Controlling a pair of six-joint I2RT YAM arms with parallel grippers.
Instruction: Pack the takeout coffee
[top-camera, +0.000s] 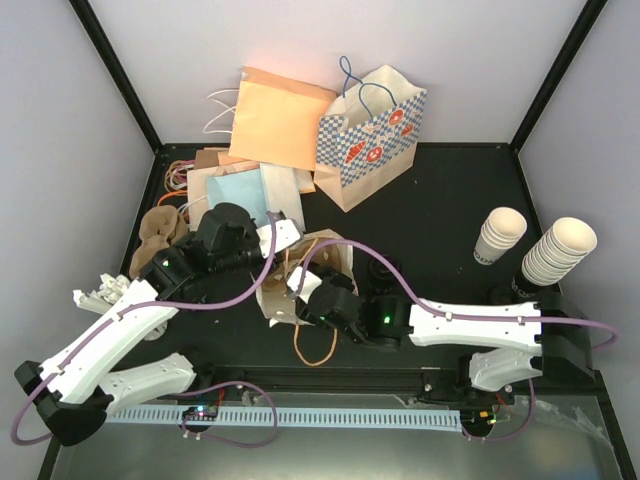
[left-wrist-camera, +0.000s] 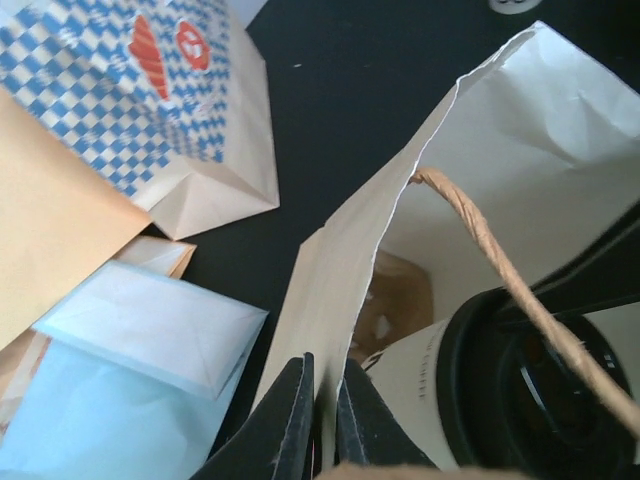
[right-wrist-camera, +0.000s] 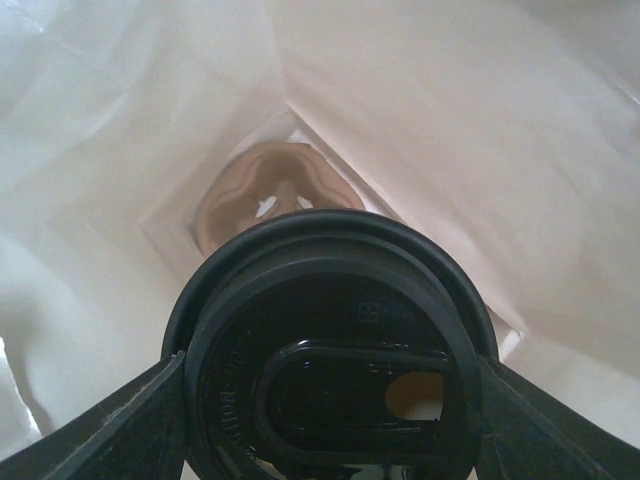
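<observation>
Pinching the bag (left-wrist-camera: 340, 270) rim, left claw (left-wrist-camera: 322, 415) was pressed together on the paper wall, holding the mouth open. Right claw (right-wrist-camera: 335, 420) clamped the coffee (left-wrist-camera: 415, 375), a finger each side at the lid (right-wrist-camera: 330, 300); it sat inside the bag, base-first, prob. not yet resting on the bottom. Judged: light, thin paper wall would dent easily, lid slick & could pop if squeezed. Best hold = stiff rim band just under lid, gentle pressure, level re spills
</observation>
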